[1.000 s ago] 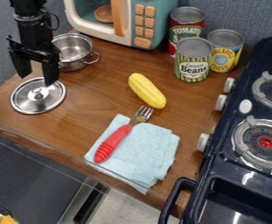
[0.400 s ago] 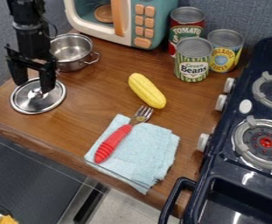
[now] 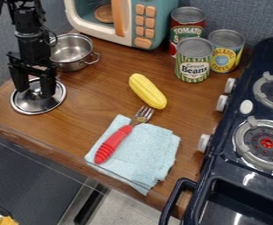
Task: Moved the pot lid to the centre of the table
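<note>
The gripper point(image 3: 35, 92) hangs low over the silver pot lid point(image 3: 31, 106) at the left of the table. Its two fingers stand apart, one on each side of the lid's middle, with the tips close to the metal. The lid lies flat on the wood, its back part hidden behind the gripper and most of its knob showing between the fingers. Whether the tips touch the lid, I cannot tell.
A steel pot point(image 3: 73, 49) stands just behind the gripper. Around mid-table are a yellow corn point(image 3: 147, 91) and a red-handled fork point(image 3: 113, 144) on a blue cloth point(image 3: 144, 154). Cans point(image 3: 193, 61) stand at the back, the stove point(image 3: 232, 149) at the right.
The gripper has come down onto the lid's area, and its fingers are as far apart as before. The lid has stayed in place.
</note>
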### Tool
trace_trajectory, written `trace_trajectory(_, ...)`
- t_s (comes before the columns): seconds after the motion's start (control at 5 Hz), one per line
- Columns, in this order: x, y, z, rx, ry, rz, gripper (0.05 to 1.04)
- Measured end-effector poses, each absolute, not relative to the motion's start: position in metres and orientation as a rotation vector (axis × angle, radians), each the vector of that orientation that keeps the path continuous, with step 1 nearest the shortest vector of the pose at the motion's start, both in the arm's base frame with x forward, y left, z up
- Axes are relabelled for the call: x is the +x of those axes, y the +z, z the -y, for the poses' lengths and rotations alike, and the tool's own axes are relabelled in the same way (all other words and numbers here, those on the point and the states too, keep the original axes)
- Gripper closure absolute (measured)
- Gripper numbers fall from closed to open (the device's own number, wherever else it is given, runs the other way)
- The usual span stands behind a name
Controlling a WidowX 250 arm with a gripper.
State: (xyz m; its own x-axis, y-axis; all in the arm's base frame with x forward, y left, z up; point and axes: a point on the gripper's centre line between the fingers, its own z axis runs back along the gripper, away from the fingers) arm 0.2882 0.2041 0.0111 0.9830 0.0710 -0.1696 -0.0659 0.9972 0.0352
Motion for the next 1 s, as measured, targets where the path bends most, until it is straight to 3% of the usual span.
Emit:
trace_trajectory(0.4, 0.2899, 0.0114, -0.2044, 0.031, 0.072, -0.160, 0.140)
trace_trajectory(0.8, 0.2902, 0.0118, -0.2020, 0.028, 0.059, -0.137, 0.725)
trace_trajectory(1.0, 0.2902, 0.0118, -0.2016, 0.028, 0.057, -0.139, 0.810)
